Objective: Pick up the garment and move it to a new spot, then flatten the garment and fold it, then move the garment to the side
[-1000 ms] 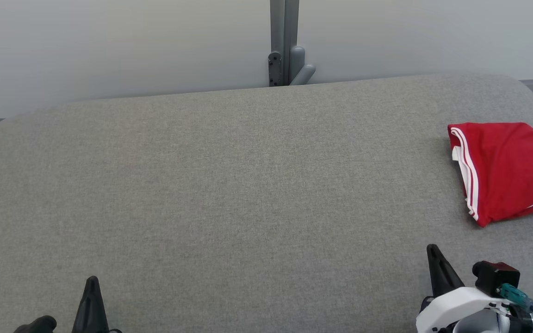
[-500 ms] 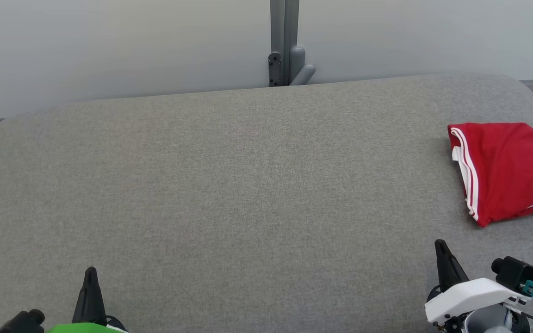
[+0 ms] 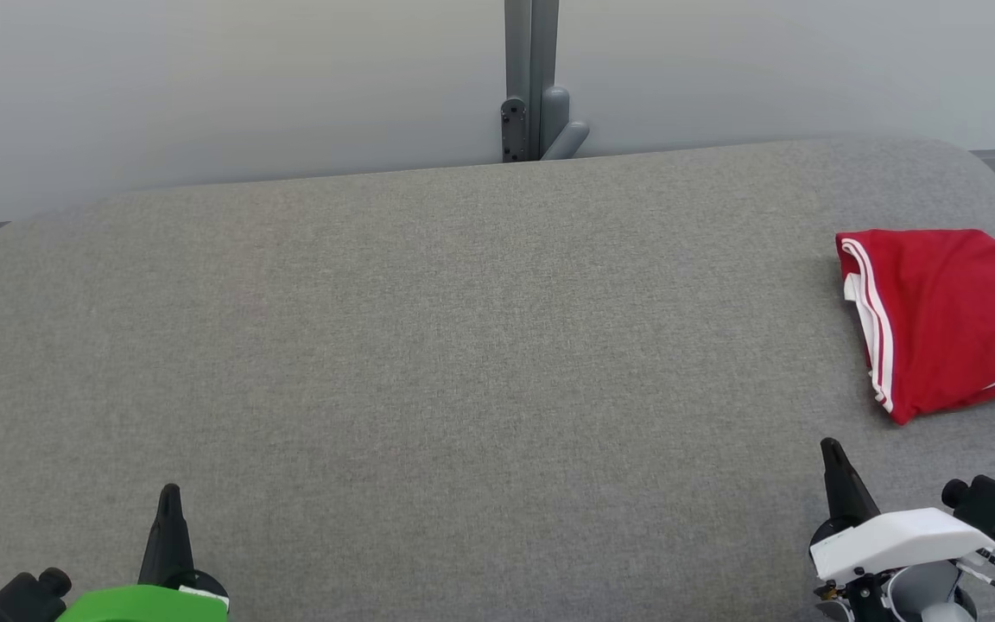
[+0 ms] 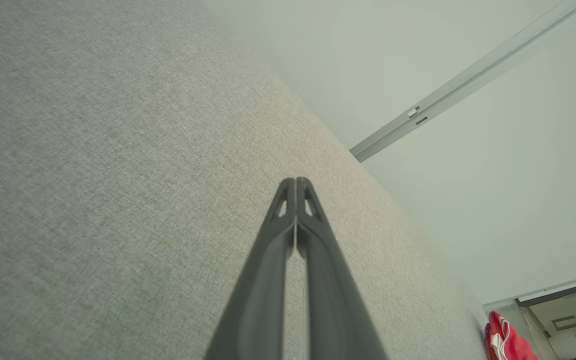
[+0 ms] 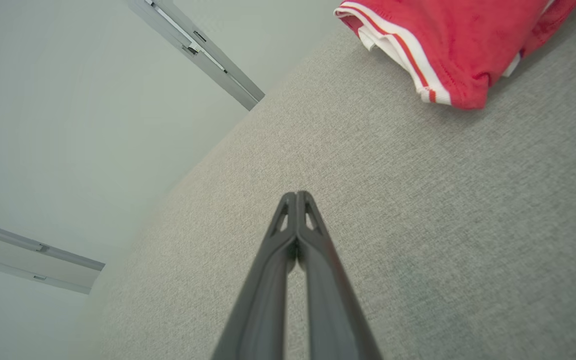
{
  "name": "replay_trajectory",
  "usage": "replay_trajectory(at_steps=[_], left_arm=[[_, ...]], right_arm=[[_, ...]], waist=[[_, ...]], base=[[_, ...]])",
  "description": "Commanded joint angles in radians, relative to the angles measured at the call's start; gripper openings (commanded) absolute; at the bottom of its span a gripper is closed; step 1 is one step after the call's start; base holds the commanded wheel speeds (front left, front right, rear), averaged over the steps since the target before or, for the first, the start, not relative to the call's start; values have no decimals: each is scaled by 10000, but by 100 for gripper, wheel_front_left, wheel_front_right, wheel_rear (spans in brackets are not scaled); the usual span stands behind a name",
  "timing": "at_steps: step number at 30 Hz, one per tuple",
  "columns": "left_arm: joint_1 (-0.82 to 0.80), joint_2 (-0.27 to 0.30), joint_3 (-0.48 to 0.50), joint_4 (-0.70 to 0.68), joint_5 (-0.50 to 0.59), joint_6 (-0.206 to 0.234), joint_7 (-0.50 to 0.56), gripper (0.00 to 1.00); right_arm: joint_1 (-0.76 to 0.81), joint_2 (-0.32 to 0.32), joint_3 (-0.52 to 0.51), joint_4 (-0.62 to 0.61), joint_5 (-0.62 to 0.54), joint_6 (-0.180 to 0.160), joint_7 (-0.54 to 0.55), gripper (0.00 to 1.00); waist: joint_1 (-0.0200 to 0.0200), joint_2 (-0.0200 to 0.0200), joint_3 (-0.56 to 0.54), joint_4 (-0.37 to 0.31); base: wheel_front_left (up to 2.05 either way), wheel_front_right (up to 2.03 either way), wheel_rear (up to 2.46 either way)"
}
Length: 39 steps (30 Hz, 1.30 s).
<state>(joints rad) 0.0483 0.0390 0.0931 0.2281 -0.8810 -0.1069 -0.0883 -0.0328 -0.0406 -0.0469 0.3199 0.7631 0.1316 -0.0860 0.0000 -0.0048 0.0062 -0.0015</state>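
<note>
Tips of the left gripper (image 3: 169, 494) are pressed together at the lower left of the head view. It holds nothing and points up the grey padded table (image 3: 463, 345), whose broad middle offers room for spreading cloth. At the lower right, the right gripper (image 3: 827, 449) is likewise closed on nothing. The red garment (image 3: 955, 320) lies beyond it near the table's right edge, apart from both grippers. It is doubled over, with its white-striped hem toward the centre, and part of it runs out of the head view.

If the pick-up lies ahead, two things could go wrong. A closed gripper reaching the cloth would shove it rather than seize it, perhaps over the right edge. A pinch on the top layer alone could lift one fold while the rest drags, so the garment lands twisted.
</note>
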Motion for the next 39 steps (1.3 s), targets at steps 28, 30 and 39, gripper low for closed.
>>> replay_trajectory(at_steps=[28, 30, 39], left_arm=[[-703, 106, 89, -145, -3101, -150, 852, 0], [-754, 109, 95, -146, -3398, -160, 926, 0], [-880, 118, 108, -147, -4201, -177, 1142, 0]], right_arm=[[-351, -89, -311, -547, 3607, -8, 867, 0], [-365, -91, -338, -581, 3934, -7, 947, 0], [-393, -99, -412, -684, 4855, -7, 1168, 0]], waist=[[0, 26, -12, 5], [0, 27, -14, 5], [0, 30, -18, 7]], base=[[0, 0, 0], [0, 0, 0], [0, 0, 0]])
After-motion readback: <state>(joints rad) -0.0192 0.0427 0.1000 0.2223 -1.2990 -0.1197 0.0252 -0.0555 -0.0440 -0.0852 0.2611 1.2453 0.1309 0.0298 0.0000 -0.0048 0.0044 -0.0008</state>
